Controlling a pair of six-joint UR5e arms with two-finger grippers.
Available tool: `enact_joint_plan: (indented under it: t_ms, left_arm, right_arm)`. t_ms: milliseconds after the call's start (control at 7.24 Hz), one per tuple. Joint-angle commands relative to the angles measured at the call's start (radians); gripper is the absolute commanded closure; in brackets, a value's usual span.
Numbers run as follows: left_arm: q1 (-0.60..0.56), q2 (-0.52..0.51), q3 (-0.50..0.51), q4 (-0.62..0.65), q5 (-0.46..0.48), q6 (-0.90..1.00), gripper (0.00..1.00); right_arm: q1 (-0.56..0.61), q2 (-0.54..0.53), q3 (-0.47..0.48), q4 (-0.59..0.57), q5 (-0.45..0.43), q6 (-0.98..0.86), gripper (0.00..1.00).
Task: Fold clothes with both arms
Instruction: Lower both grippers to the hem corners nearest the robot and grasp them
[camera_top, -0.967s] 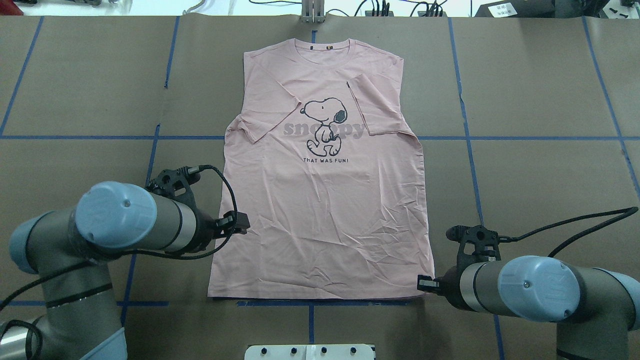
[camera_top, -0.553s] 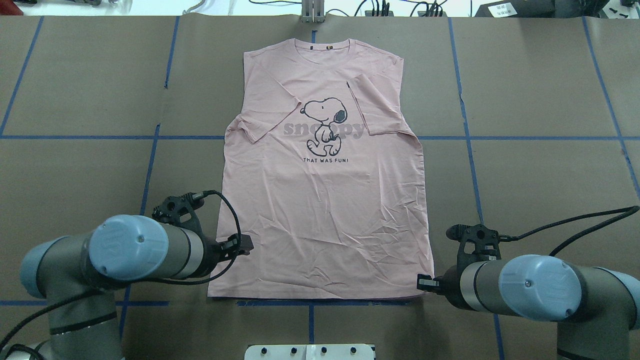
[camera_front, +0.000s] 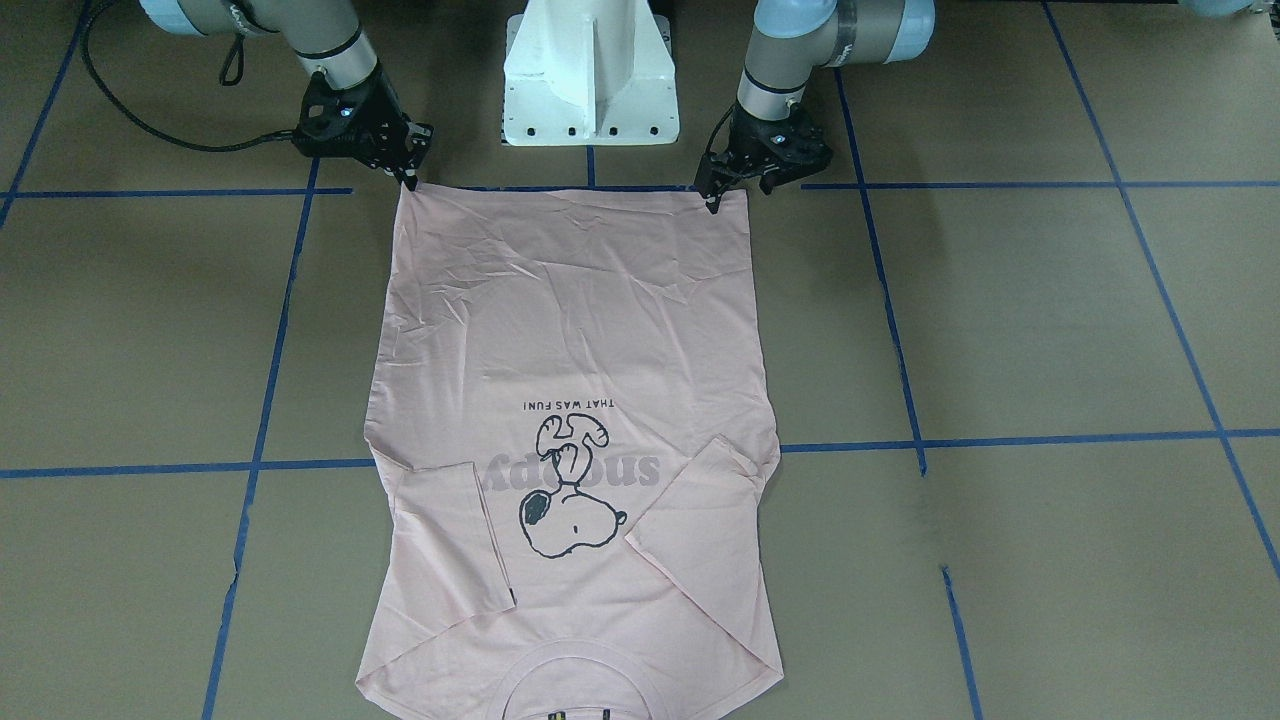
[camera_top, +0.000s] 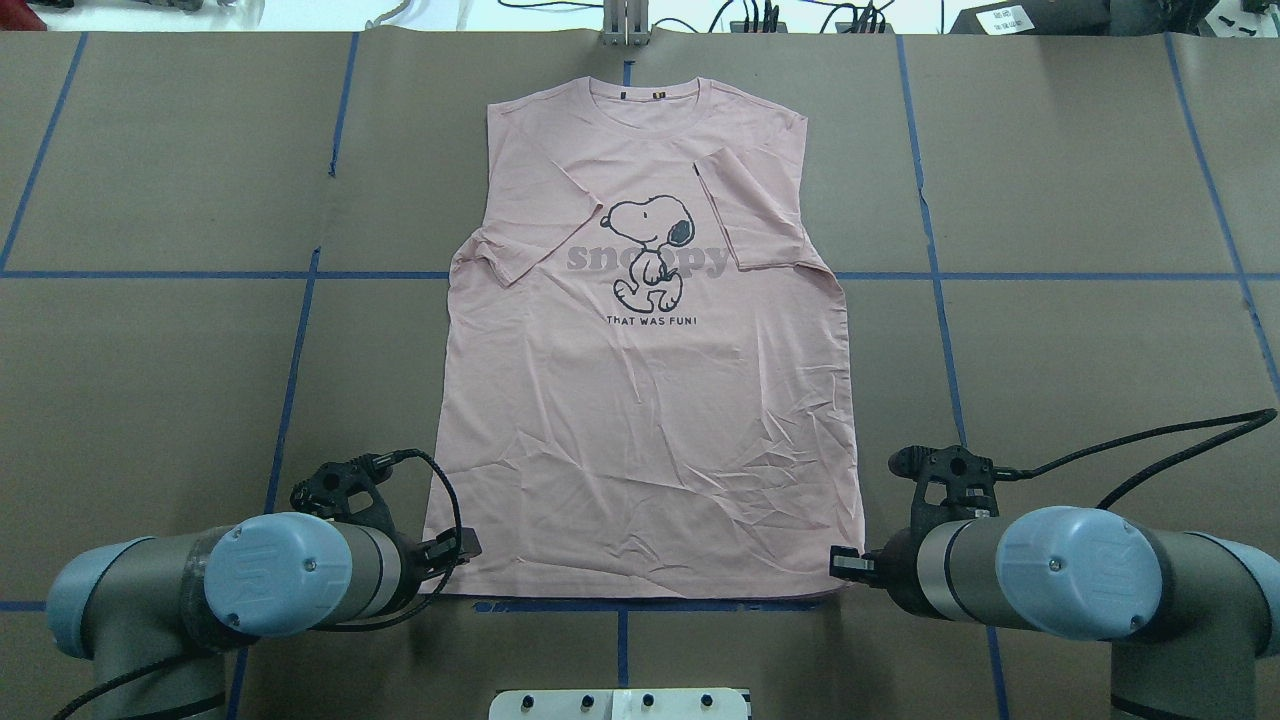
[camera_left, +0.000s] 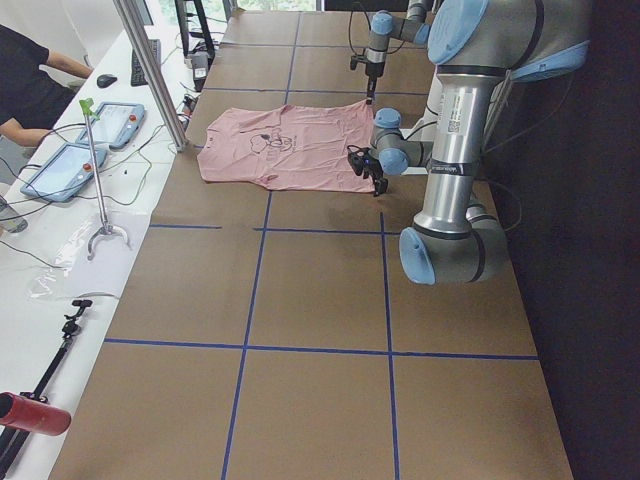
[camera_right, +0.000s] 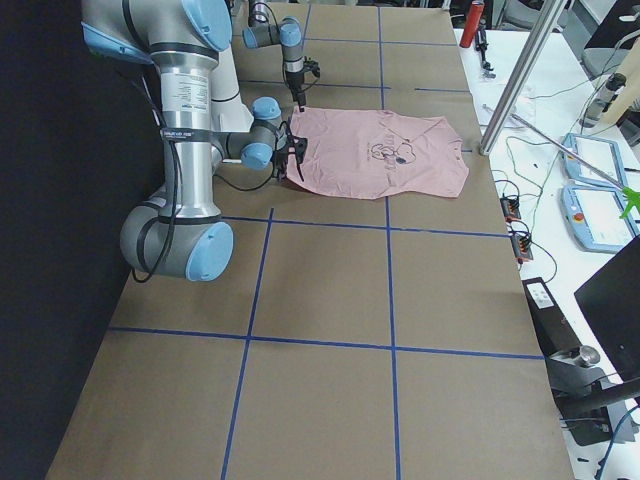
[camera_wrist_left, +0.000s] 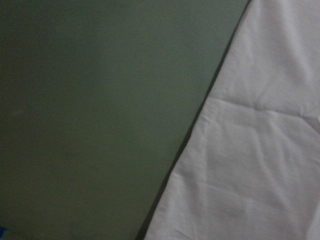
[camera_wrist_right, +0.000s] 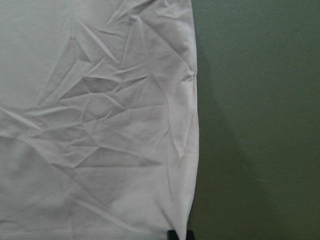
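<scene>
Front-facing view: pink T-shirt (camera_front: 570, 330) lies flat, print up, on a brown paper table (camera_front: 1050, 320) with blue tape lines (camera_front: 1000, 440). Left gripper (camera_front: 730, 190) and right gripper (camera_front: 405, 172) sit at its hem corners; grip unclear. Overhead view: left arm (camera_top: 280, 575) has drawn back to the hem.

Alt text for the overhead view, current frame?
A pink T-shirt lies flat, print up, on the brown table, collar away from the robot, both sleeves folded in over the chest. The left end effector is at the hem's left corner and the right end effector at its right corner; grip unclear.
</scene>
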Motion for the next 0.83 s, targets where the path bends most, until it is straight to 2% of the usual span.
enact_joint_plan:
  t_ms: [0,276,415,691]
  left_arm:
    - [0.015,0.0,0.0,0.032,0.001,-0.014,0.08]
    - [0.018,-0.004,-0.003,0.038,-0.001,-0.022,0.19]
    - [0.018,-0.005,-0.006,0.038,-0.001,-0.022,0.31]
    - [0.018,-0.016,-0.006,0.04,-0.002,-0.02,0.71]
  right_arm:
    - [0.013,-0.001,0.0,0.0,0.017,0.0,1.0]
    - [0.013,-0.001,0.002,0.0,0.017,0.0,1.0]
    - [0.014,-0.002,0.002,0.0,0.017,0.0,1.0]
    - [0.014,-0.005,0.002,0.0,0.017,0.0,1.0]
